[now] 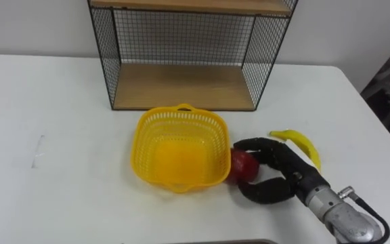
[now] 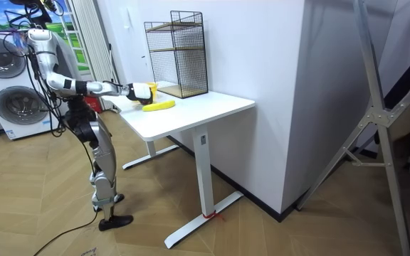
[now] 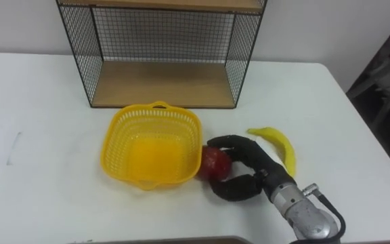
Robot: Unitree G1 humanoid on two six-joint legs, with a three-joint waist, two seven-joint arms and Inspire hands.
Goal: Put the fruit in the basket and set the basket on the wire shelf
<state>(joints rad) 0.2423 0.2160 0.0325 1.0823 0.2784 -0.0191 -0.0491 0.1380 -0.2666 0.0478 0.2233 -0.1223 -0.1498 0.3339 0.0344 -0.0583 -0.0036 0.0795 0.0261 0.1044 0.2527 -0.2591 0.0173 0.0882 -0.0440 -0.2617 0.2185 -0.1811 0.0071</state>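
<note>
A yellow plastic basket [image 1: 179, 146] [image 3: 151, 144] stands empty on the white table, in front of the wire shelf [image 1: 185, 51] [image 3: 161, 49]. Right against its right side lies a red apple [image 1: 244, 167] [image 3: 214, 163]. My right hand [image 1: 276, 173] [image 3: 248, 169] is curled round that apple, fingers over the far side and thumb on the near side. A yellow banana [image 1: 302, 145] [image 3: 277, 144] lies on the table just beyond the hand, to the right. In the room view, I stand at the table's long front side with the right arm stretched out over it [image 2: 139, 91].
The white table [image 1: 46, 135] has broad free room to the left of the basket. The shelf's lower wooden board [image 1: 181, 88] lies bare behind the basket. The table's right edge runs close past the banana.
</note>
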